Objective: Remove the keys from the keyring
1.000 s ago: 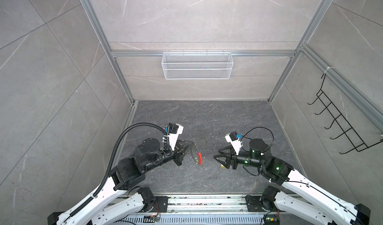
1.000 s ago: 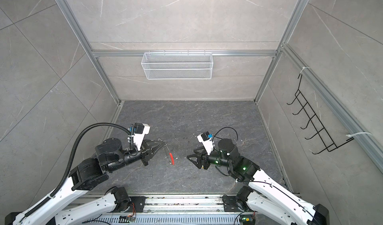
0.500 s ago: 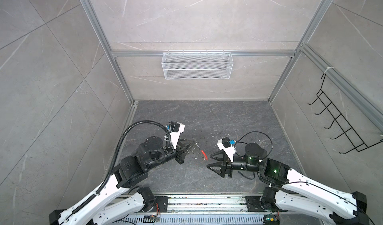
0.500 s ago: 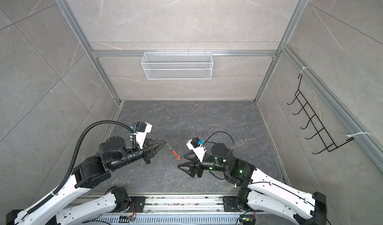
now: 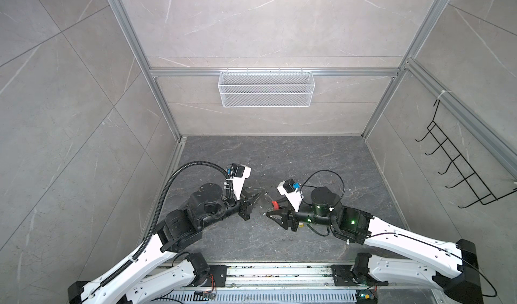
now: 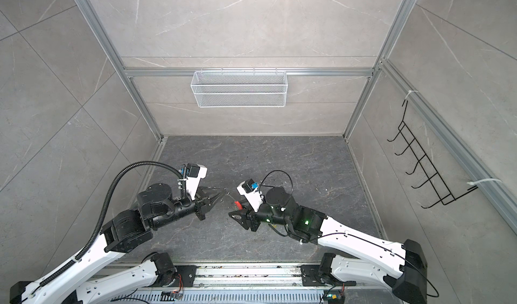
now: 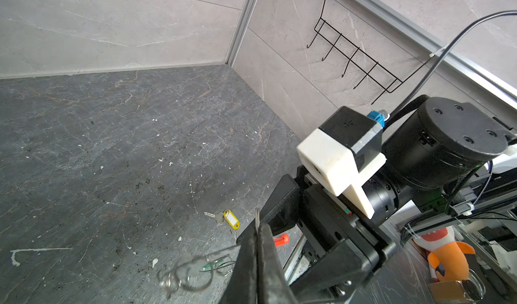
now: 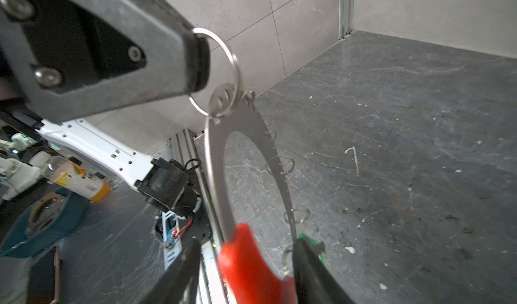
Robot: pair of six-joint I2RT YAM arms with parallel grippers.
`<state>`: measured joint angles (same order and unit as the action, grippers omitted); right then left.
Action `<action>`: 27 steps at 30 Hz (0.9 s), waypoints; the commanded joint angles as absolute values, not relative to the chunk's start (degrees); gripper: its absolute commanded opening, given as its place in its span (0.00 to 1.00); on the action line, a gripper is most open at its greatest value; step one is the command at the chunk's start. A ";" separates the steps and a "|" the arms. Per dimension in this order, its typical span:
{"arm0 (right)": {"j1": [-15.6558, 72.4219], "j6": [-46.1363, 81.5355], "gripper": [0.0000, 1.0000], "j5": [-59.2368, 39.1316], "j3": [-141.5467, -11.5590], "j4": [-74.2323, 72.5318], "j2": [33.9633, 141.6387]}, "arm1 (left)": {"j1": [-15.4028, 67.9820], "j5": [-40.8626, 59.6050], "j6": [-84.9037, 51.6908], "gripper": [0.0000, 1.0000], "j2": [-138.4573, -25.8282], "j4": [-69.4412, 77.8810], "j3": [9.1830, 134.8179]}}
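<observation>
Keyring [image 8: 214, 159] is hanging between my grippers: left gripper [image 8: 200, 61] is clamping its small end ring [image 8: 237, 64], right gripper [image 8: 246, 243] is straddling the red sleeve [image 8: 251, 263], and I cannot tell whether it's squeezing.

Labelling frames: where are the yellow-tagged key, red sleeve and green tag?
yellow-tagged key [image 7: 231, 219]: left wrist view, tag's white label.
red sleeve [image 8: 249, 263]: right wrist view, sleeve's middle.
green tag [image 8: 310, 241]: right wrist view, its visible corner.
</observation>
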<state>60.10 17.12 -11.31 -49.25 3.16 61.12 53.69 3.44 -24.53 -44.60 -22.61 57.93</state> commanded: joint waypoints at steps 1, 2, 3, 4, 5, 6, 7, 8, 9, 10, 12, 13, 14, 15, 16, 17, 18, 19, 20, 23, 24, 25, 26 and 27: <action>60.41 18.38 0.29 -9.88 -51.24 2.54 61.84 | 53.61 4.18 -25.45 0.00 -44.11 -19.07 57.82; 60.44 19.03 0.21 -9.88 -51.24 2.54 61.96 | 53.61 4.18 -25.32 0.00 -43.99 -19.15 57.80; 60.32 19.56 0.13 -9.93 -51.29 2.49 62.05 | 53.61 4.02 -25.16 0.00 -43.92 -19.39 57.87; 60.21 20.03 0.08 -10.10 -51.16 2.54 62.05 | 53.61 3.75 -24.96 0.03 -43.80 -19.55 57.81; 60.03 21.06 0.02 -10.19 -51.08 2.40 61.96 | 53.61 3.02 -24.97 0.13 -43.49 -19.88 57.76; 59.60 22.25 0.00 -10.46 -50.78 2.33 61.68 | 53.61 2.21 -24.95 0.24 -42.94 -20.12 57.46; 58.88 23.64 0.00 -11.28 -50.32 1.68 61.32 | 53.60 1.84 -24.65 0.30 -42.32 -19.98 57.09; 57.66 25.81 0.00 -12.43 -49.45 0.50 60.57 | 53.61 1.05 -24.43 0.34 -41.51 -19.95 56.51; 56.00 28.31 0.00 -13.82 -48.70 -0.60 59.73 | 53.61 0.01 -24.46 0.38 -40.49 -19.88 55.77; 54.47 30.62 0.00 -14.94 -48.25 -1.45 59.00 | 53.61 -0.40 -24.28 0.42 -39.44 -19.56 55.10; 50.73 36.72 0.00 -16.91 -47.36 -2.85 57.70 | 53.61 -1.27 -23.88 0.46 -36.98 -18.53 52.99; 49.40 39.15 0.00 -18.08 -47.21 -3.40 57.31 | 53.61 -1.44 -23.84 0.48 -35.96 -18.02 52.09; 48.02 41.65 0.00 -18.66 -47.03 -4.13 56.85 | 53.61 -1.44 -23.64 0.50 -35.06 -17.48 51.09; 47.14 43.80 0.00 -18.84 -46.93 -4.34 56.57 | 53.61 -1.32 -23.71 0.51 -34.23 -17.17 50.12; 46.32 45.52 0.00 -19.61 -46.82 -5.31 56.39 | 53.66 -1.17 -23.79 0.51 -33.80 -16.85 49.40; 45.38 47.59 0.00 -21.16 -46.31 -7.49 56.27 | 53.61 -0.57 -23.90 0.52 -33.45 -16.35 48.61; 44.76 49.45 0.00 -22.26 -45.93 -9.51 56.17 | 53.61 -0.03 -24.05 0.52 -33.15 -15.90 47.79; 44.28 51.51 0.00 -23.96 -45.47 -11.85 56.31 | 53.61 0.33 -24.29 0.52 -32.97 -15.40 47.20; 43.84 53.30 0.00 -25.55 -45.23 -14.36 56.63 | 53.61 0.80 -24.64 0.53 -32.79 -14.60 46.33; 43.44 57.01 0.00 -28.12 -44.20 -21.13 57.30 | 53.61 2.82 -25.43 0.54 -32.69 -11.44 44.04; 43.28 58.00 0.00 -28.74 -43.80 -23.20 57.64 | 53.61 3.34 -25.59 0.54 -32.80 -10.65 43.50; 43.20 59.63 0.00 -29.21 -43.79 -24.07 57.91 | 53.61 3.93 -25.58 0.54 -32.95 -9.73 43.14; 43.17 59.82 0.00 -29.67 -43.94 -24.51 58.09 | 53.61 4.56 -25.49 0.55 -33.02 -8.66 42.67; 43.16 59.85 0.00 -29.64 -43.82 -24.59 58.04 | 53.61 4.47 -25.69 0.55 -33.05 -7.88 42.31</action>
